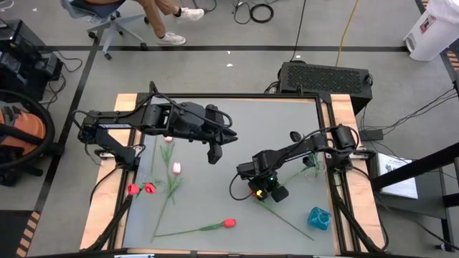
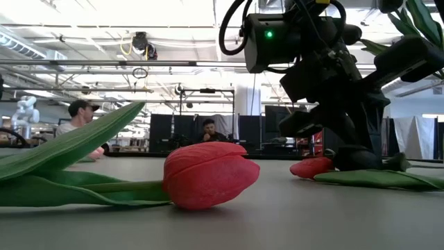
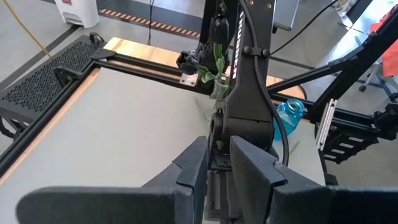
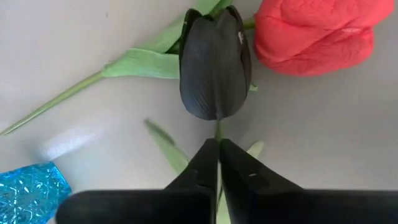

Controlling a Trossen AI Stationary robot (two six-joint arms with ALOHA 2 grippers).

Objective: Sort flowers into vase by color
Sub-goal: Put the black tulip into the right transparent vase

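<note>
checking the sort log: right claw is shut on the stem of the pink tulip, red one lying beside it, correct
Not quite. The tulip is black, not pink: the right wrist view shows the right claw shut on the stem just below the black tulip. The rest holds: the red tulip lies right beside it on the table.

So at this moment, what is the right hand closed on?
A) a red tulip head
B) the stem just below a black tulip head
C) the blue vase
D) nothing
B: the right wrist view shows the right hand shut on the thin green stem below the black tulip.
</note>
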